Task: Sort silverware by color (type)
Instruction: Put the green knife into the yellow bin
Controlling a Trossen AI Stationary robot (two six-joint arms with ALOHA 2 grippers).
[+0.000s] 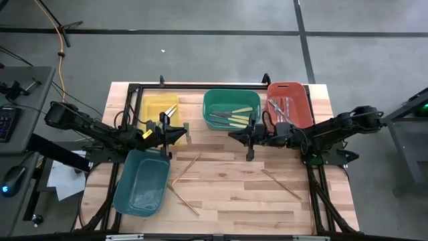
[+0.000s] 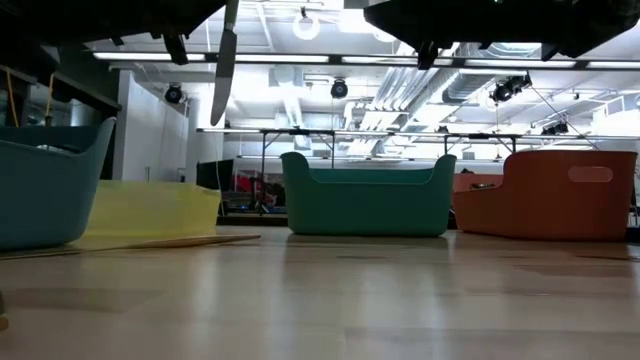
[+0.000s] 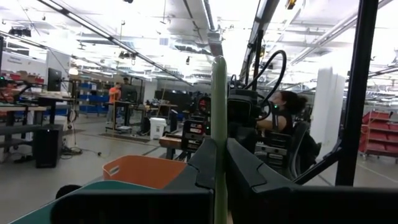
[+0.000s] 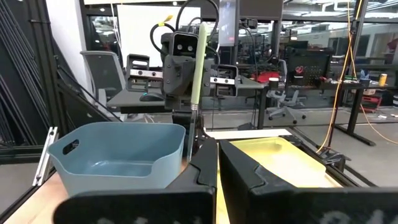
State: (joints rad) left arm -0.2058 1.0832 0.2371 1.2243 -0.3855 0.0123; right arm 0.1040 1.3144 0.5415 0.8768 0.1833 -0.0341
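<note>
Four bins on the tabletop (image 1: 234, 194): yellow bin (image 1: 148, 100), green bin (image 1: 231, 92) and red bin (image 1: 289, 85) along the far edge, teal bin (image 1: 124, 181) nearer, on the left arm's side.

Left gripper (image 1: 166, 136) hangs between the yellow and teal bins, fingers (image 3: 249, 162) clamped on the green-handled knife (image 3: 218, 112). The knife is held vertical, handle up in the grip and blade (image 2: 224, 60) down, well clear of the tabletop. We read that as a carry pose: high enough to pass over a bin wall, blade-first for a straight drop. Going by handle colour, it belongs in the green bin, and it is not over that bin yet.

Right gripper (image 1: 244, 135) sits just in front of the green bin with fingers together and nothing in them. We take it as waiting.

Contents:
- Yellow bin: a couple of yellow-handled pieces at its right end.
- Green bin: several pieces, green handles and what look like yellow ones too, so maybe mis-sorted.
- Red bin: silver-grey pieces.
- Teal bin: empty.

Unsorted: three tan wooden utensils lie loose on the tabletop, two (image 1: 186, 169) (image 1: 183, 199) beside the teal bin and one (image 1: 281, 184) on the right arm's side.
</note>
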